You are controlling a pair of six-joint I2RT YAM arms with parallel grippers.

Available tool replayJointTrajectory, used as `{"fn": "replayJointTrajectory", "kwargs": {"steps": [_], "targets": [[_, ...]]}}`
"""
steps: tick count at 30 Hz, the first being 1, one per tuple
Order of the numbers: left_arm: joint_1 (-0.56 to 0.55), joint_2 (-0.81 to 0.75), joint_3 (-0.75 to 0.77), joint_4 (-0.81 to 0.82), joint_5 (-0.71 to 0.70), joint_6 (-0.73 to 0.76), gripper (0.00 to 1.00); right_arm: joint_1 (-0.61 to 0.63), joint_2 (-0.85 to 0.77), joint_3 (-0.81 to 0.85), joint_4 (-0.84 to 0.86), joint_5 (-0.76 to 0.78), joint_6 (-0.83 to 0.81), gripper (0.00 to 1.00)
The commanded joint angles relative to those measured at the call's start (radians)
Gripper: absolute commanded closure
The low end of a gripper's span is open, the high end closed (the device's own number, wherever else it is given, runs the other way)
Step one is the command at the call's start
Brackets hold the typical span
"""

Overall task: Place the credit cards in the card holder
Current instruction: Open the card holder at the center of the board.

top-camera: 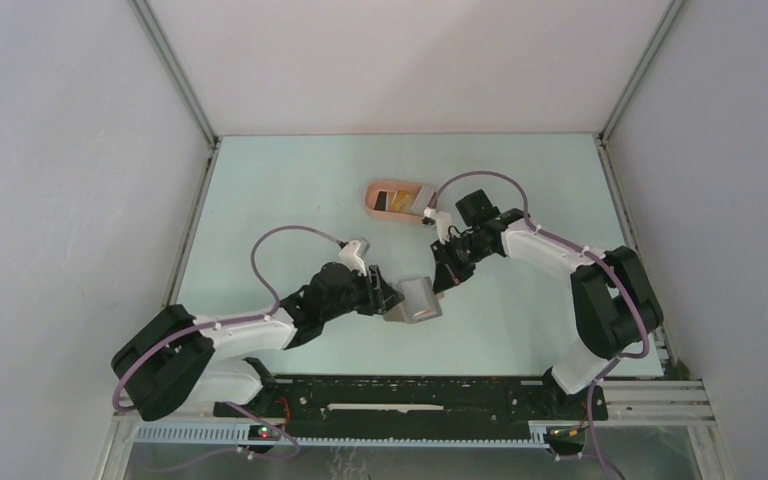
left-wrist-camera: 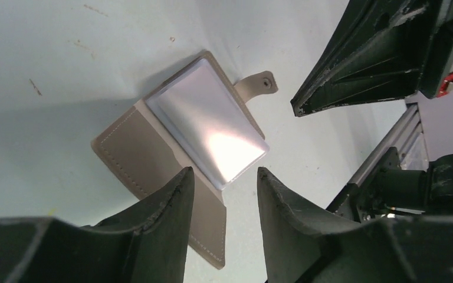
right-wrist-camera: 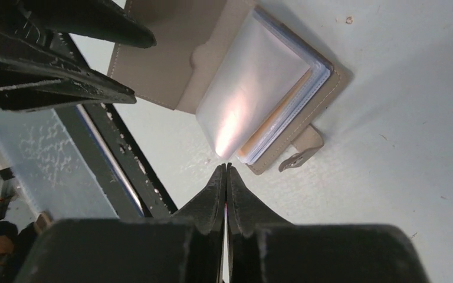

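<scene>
1. Top view: the card holder [top-camera: 417, 298] is lying open on the pale worktop [top-camera: 290, 200], near the middle and close to the arms' bases. The left hand [top-camera: 392, 300] is reaching in at its left edge and the right hand [top-camera: 447, 278] is pointing down just beside its upper right corner. Well behind them, a salmon-pink tray [top-camera: 375, 190] is sitting with credit cards [top-camera: 397, 203] in it, one orange-yellow and one dark. Neither hand's opening is showing clearly from here.

2. Left wrist view: the left hand [left-wrist-camera: 225, 172] is standing at a middling width, with its two fingers [left-wrist-camera: 171, 206] parted and closing on nothing. The card holder [left-wrist-camera: 135, 159] is lying spread flat beneath them, its grey cover running under the left finger. Whether the finger is touching the cover cannot be told. A stack of clear sleeves [left-wrist-camera: 212, 127] is catching the light on top of the holder, and the snap tab [left-wrist-camera: 259, 84] is sticking out at the far edge. The right hand is showing as a dark shape at the upper right.

3. Right wrist view: the right hand [right-wrist-camera: 225, 168] is closed narrow, its fingers pressing together tip to tip just short of the sleeves' corner. The card holder [right-wrist-camera: 165, 65] is lying open, with pale blue and orange card edges showing inside the sleeves [right-wrist-camera: 253, 88].
</scene>
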State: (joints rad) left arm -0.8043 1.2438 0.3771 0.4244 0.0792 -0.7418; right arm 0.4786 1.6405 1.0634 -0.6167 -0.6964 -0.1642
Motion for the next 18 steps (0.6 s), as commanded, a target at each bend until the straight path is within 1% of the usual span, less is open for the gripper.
{"fn": "replayJointTrajectory", "kwargs": {"steps": [1,4,9,18], "targets": [[-0.012,0.050,0.025,0.013,-0.039,0.011,0.51,0.055,0.025,0.029,0.061,0.137,0.059,0.97],[-0.011,0.089,0.029,0.019,-0.044,0.006,0.51,0.084,0.068,0.036,0.064,0.207,0.073,1.00],[-0.011,0.121,0.019,0.032,-0.050,-0.001,0.52,0.112,0.106,0.046,0.068,0.295,0.095,1.00],[-0.011,0.152,-0.009,0.097,-0.028,-0.014,0.51,0.140,0.118,0.063,0.062,0.213,0.096,1.00]]}}
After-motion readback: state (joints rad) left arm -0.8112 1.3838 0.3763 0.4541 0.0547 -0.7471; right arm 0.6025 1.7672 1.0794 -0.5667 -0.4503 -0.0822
